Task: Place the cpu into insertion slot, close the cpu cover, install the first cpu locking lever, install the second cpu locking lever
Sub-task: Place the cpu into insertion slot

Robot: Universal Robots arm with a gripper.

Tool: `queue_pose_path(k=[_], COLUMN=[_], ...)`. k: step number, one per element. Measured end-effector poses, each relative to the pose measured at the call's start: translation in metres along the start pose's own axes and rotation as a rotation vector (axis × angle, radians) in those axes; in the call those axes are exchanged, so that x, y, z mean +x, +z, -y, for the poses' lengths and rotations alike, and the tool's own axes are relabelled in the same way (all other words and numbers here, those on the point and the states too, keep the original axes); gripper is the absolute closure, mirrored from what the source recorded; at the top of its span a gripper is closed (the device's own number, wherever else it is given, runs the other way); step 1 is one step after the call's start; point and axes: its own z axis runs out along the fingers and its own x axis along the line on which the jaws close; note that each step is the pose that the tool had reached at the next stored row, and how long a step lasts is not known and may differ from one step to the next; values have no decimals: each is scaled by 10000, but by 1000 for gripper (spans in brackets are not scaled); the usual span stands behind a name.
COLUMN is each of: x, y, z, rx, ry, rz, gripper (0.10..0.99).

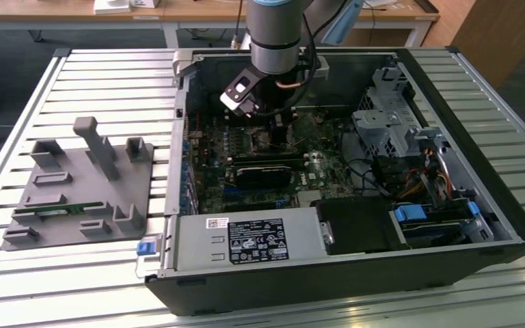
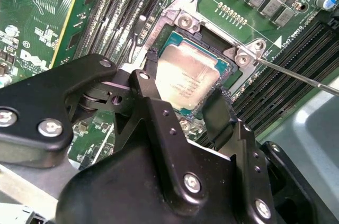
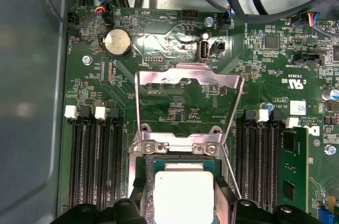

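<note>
**Cpu in the socket, cover open**

In the exterior view the arm [image 1: 276, 31] reaches down into an open computer case [image 1: 335, 273] lying on the slatted counter [image 1: 107, 68]. The gripper [image 1: 279, 130] is low over the green board, at about twelve o'clock from the black graphics card [image 1: 262, 171]. A grey fixture tray [image 1: 62, 205] sits on the counter at nine o'clock from the case.

In both wrist views the cpu [image 2: 190, 73] lies silvery side up in the insertion slot [image 2: 212, 41] (whether it is fully seated I cannot tell). The gripper is open over it, with its fingers [image 2: 217, 110] beside two opposite edges.

The cpu cover [image 3: 153, 77] is swung open, and the board shows through its window. A thin locking lever [image 2: 296, 75] runs out from one corner of the slot. Memory slots [image 3: 95, 160] flank the slot on both sides.
</note>
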Motion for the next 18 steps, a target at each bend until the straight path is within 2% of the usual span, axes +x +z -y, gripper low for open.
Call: queue_pose_path(k=[13,18], x=[28,26], y=[11,-32], z=[0,-2], rx=[0,0], ry=[3,3], rz=[-25,-24], gripper=[475,475])
